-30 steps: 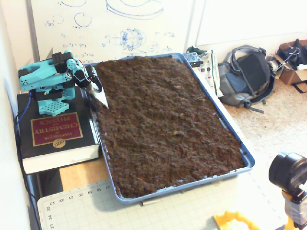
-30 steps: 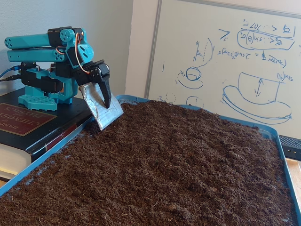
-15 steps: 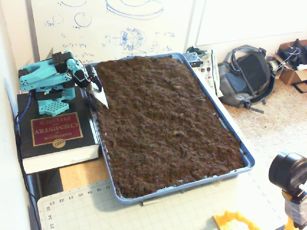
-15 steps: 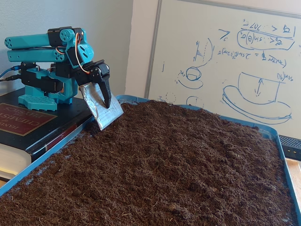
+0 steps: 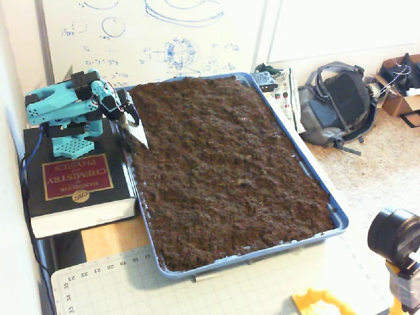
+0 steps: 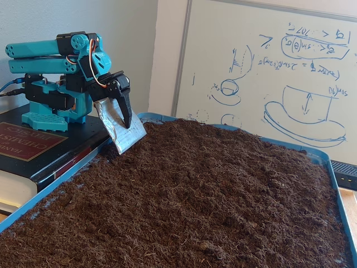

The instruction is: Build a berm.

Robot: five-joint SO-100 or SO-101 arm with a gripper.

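Note:
A blue tray (image 5: 310,164) holds a bed of dark-brown crumbly soil (image 5: 230,170). The soil lies roughly flat and lumpy across the whole tray, and no raised berm shows in either fixed view. The soil bed (image 6: 195,195) fills the other fixed view, inside the tray rim (image 6: 341,201). The teal arm (image 5: 65,105) is folded back on its base at the tray's far left corner. My gripper (image 5: 139,133) hangs over the soil's edge there, just above the surface. It has a foil-covered flat blade with a black finger lying against it (image 6: 128,134), and it holds nothing.
The arm's base stands on a thick black book (image 5: 72,177) left of the tray. A whiteboard (image 6: 268,72) stands behind. A grey backpack (image 5: 335,105) and boxes lie on the floor to the right. A camera (image 5: 397,236) sits at the front right, and a cutting mat (image 5: 197,292) in front.

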